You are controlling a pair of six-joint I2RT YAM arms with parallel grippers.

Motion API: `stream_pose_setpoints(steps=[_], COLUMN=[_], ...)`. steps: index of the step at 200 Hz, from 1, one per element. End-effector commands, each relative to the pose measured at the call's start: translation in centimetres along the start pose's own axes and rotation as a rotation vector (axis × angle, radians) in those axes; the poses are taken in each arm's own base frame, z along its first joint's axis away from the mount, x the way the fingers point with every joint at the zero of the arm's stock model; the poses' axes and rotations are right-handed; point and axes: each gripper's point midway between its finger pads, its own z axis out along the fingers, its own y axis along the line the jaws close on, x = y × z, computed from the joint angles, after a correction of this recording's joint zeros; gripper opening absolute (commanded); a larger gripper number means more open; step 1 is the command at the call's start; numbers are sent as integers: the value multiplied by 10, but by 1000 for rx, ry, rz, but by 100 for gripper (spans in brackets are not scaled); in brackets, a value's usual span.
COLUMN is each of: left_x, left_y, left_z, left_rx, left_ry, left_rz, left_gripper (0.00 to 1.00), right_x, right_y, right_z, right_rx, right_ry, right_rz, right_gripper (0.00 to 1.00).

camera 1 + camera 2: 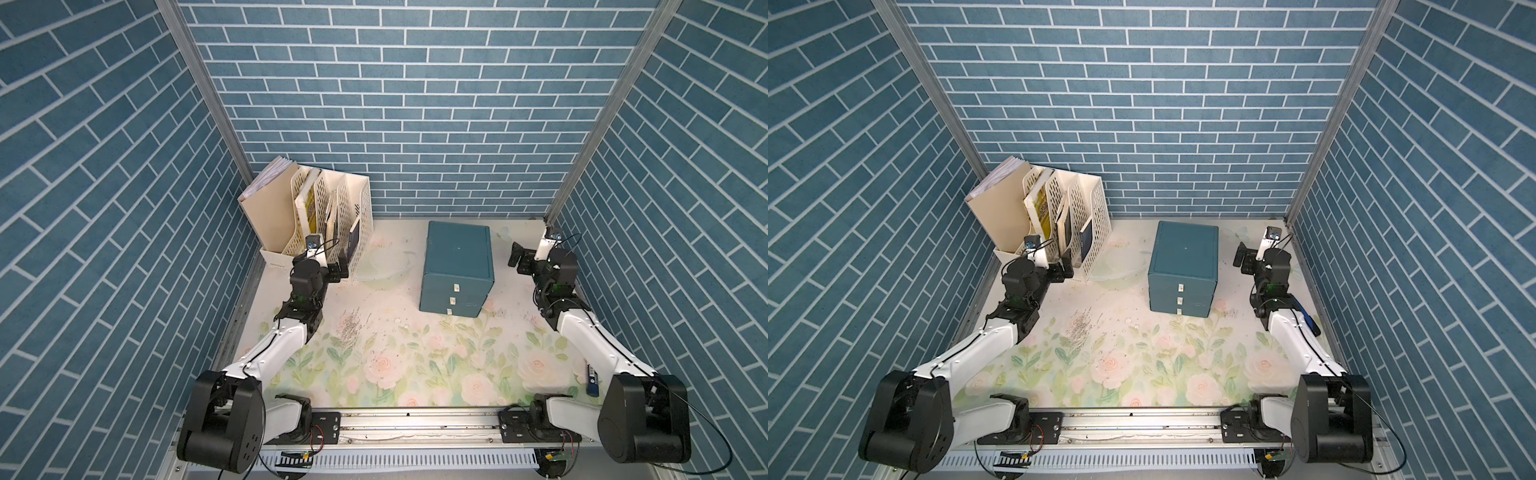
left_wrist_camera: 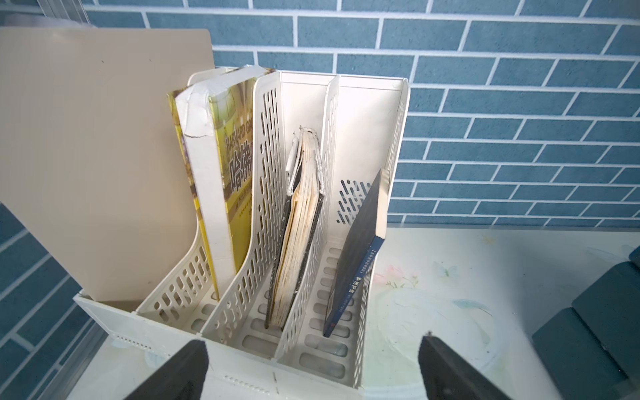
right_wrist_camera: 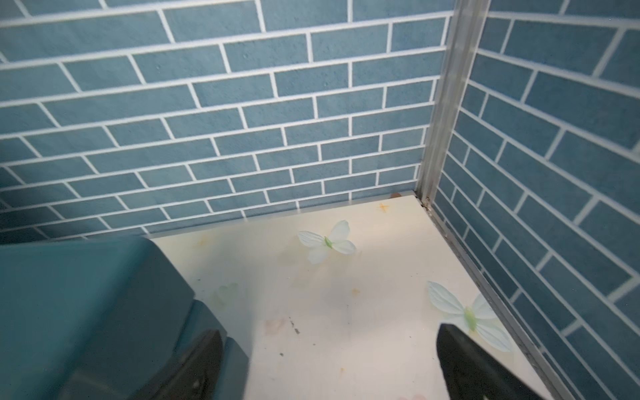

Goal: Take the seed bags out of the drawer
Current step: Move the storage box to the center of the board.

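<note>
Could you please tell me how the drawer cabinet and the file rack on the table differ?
The drawer cabinet is dark teal; the file rack is cream. The cabinet's walls are solid; the rack's are perforated. The cabinet's three drawers are shut, so nothing inside shows; the rack is open-topped, with books in view. Both stand on the flowered table toward the back wall.

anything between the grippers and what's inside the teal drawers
Yes: all three drawers of the teal cabinet are shut, so their fronts block the way in. No seed bags show. The left gripper and right gripper are open and empty.
</note>
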Motion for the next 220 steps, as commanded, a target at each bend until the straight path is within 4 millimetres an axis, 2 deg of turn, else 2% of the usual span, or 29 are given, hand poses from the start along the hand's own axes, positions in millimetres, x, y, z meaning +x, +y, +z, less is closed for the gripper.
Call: stream_pose_setpoints(steps=[1,61,95,161,220], left_x=[17,8,1,-2,1], left_y=[-13,-46,-62,-73,-83], left_z=[-4,3,2,-11,-25], left_rx=[40,153,202,236,253], left_ry=[108,193,205,241,273], left_rz=[-68,-150,-160,-158,-175], left_gripper=[100,100,100,100,100], right_x=[-2,-1,12,33,37], right_y=[22,94,126,181,233], right_z=[-10,-8,-4,0,12], right_rx=[-108,-392,-484,-613,-701], right_ry=[98,225,306,400,422], right_rz=[72,89,100,125,107], right_gripper=[100,100,100,100,100])
